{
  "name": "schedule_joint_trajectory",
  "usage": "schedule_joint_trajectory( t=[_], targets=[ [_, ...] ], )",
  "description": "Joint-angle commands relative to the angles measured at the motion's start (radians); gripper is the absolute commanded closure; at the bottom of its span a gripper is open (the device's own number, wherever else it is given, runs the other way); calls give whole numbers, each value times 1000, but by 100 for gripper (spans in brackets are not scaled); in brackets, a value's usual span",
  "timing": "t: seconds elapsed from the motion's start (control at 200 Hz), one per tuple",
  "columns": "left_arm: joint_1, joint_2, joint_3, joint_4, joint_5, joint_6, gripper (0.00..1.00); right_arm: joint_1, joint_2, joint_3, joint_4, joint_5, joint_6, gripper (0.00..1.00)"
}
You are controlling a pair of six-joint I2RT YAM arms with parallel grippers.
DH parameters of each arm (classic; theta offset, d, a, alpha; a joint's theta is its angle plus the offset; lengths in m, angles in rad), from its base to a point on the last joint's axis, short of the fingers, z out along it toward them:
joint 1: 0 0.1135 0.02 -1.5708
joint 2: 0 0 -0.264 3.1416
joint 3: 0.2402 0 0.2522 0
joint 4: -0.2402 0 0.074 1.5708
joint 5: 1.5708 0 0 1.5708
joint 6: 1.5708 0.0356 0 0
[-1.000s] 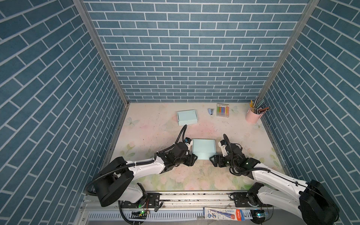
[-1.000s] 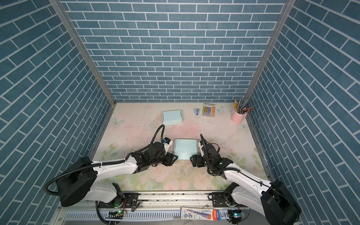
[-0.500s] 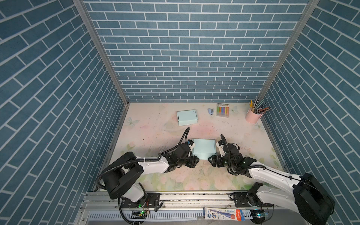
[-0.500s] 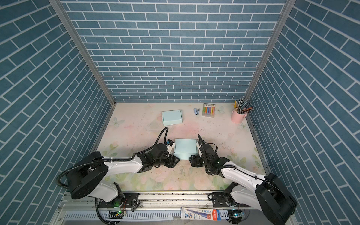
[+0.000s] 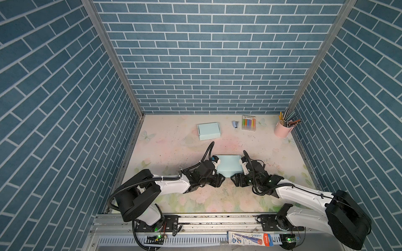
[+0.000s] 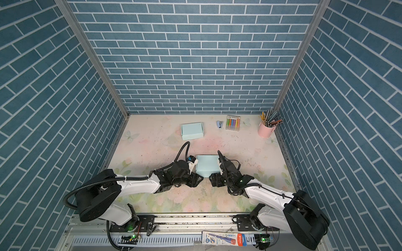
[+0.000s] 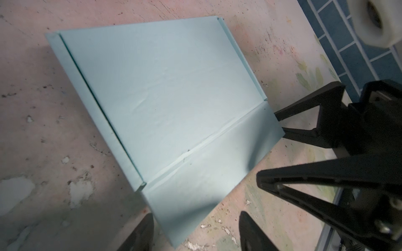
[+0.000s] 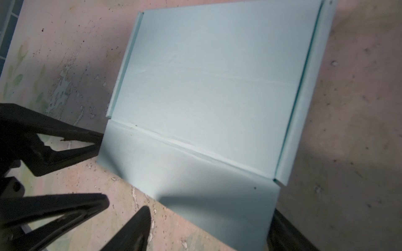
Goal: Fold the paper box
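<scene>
Left claw (image 5: 218,180), right claw (image 5: 236,179), nearer paper box (image 5: 228,165)

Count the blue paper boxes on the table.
2. The folded box sits back left; the unfinished box lies centre front. None seem hidden.

Pink pencil cup (image 5: 281,131), marker pack (image 5: 248,123), stapler (image 5: 235,124)

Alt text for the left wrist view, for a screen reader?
A flat, pale blue paper box lies on a scuffed pink floral tabletop, its creased end flap nearest the camera. The left gripper is open, its black jaws straddling that flap's corner; the right gripper, also open, reaches in beside the flap's edge.
</scene>
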Motion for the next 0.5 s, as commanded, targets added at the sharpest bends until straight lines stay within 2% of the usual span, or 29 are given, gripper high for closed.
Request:
schedule_joint_trajectory(
  t=[0.0,0.205,0.495],
  targets=[
    [19,38,0,36,3,-15,40,7,11,23,-25,59,8,20],
    [34,61,0,47,5,-2,48,7,37,24,-25,69,0,20],
    [43,74,4,59,8,5,53,8,44,32,-16,86,-19,21]
  ],
)
